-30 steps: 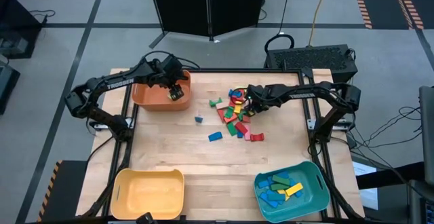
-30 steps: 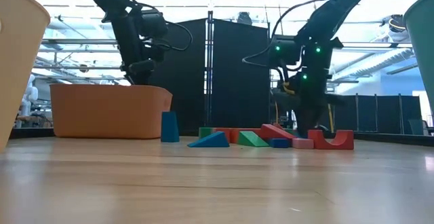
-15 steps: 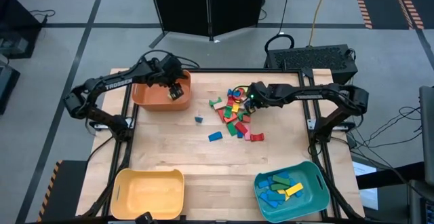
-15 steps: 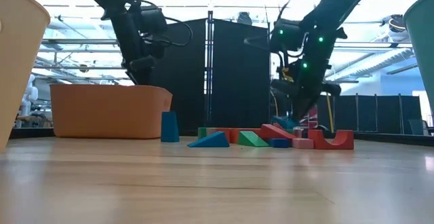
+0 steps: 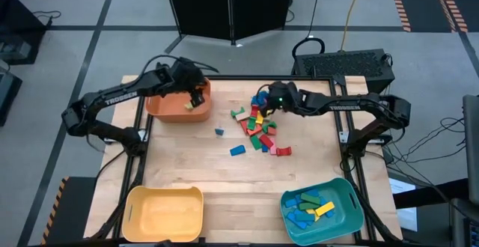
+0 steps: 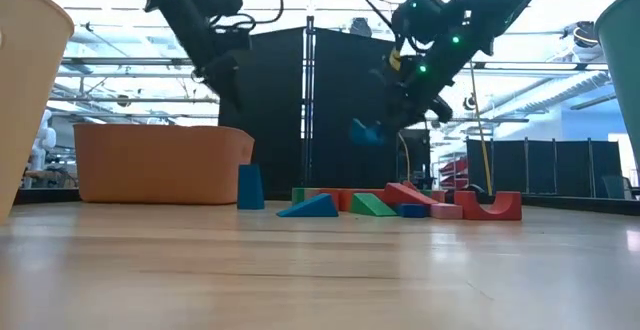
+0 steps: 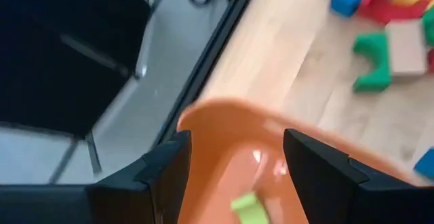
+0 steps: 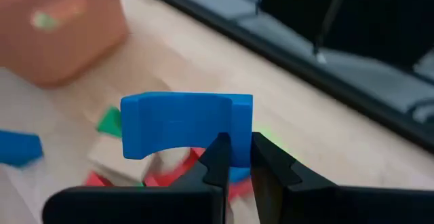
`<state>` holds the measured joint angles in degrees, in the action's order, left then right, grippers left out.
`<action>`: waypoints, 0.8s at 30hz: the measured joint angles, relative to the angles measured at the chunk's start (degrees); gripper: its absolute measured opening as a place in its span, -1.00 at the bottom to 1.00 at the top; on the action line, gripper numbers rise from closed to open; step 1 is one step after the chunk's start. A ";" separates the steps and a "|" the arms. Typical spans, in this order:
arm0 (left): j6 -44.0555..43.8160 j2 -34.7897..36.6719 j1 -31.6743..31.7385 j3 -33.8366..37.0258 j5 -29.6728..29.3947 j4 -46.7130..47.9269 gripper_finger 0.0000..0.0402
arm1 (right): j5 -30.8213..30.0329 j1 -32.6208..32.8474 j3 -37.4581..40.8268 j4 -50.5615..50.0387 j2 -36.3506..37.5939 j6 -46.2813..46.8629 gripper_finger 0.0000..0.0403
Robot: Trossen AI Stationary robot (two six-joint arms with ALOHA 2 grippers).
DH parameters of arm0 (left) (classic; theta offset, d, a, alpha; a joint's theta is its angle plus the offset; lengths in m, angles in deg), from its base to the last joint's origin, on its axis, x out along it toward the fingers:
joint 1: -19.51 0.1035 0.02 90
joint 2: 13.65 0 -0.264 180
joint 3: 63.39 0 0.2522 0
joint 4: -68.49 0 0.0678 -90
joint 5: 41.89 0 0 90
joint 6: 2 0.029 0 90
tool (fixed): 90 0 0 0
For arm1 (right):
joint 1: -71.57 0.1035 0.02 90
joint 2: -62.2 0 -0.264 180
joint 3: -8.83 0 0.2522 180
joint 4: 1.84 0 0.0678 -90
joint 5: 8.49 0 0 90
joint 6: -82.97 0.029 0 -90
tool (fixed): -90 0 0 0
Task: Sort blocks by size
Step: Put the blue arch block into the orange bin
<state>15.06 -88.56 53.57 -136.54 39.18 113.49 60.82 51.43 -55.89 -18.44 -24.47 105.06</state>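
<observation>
Our right hand (image 8: 235, 157) is gripping a blue arch block (image 8: 184, 127) above the pile (image 5: 258, 127); our left hand (image 7: 234, 163) is hanging released over the orange bin (image 5: 168, 106).

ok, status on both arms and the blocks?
Right end effector shut on blue arch block, lifted above the pile. Left end effector open over orange bin. Nothing in the way.

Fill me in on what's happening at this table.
The robot is sorting toy blocks into bins. The right pincer is shut on a blue arch block, held in the air above the loose pile of blocks. The left pincer is open over the orange bin, where a green block lies. The teal bin holds several blocks.
</observation>
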 joint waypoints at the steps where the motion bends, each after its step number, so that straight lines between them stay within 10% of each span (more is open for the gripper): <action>1: 0.33 0.00 -0.74 0.00 0.05 -1.21 0.17 | 0.02 0.00 0.00 1.80 0.00 -1.62 -0.85; 24: -3.23 -4.21 -6.40 0.00 17.99 -14.64 0.17 | 3.06 4.86 -0.07 26.30 -1.38 -45.77 -0.86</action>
<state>11.82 -92.78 47.17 -136.54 57.17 98.85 63.88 56.29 -55.96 7.86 -25.85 59.28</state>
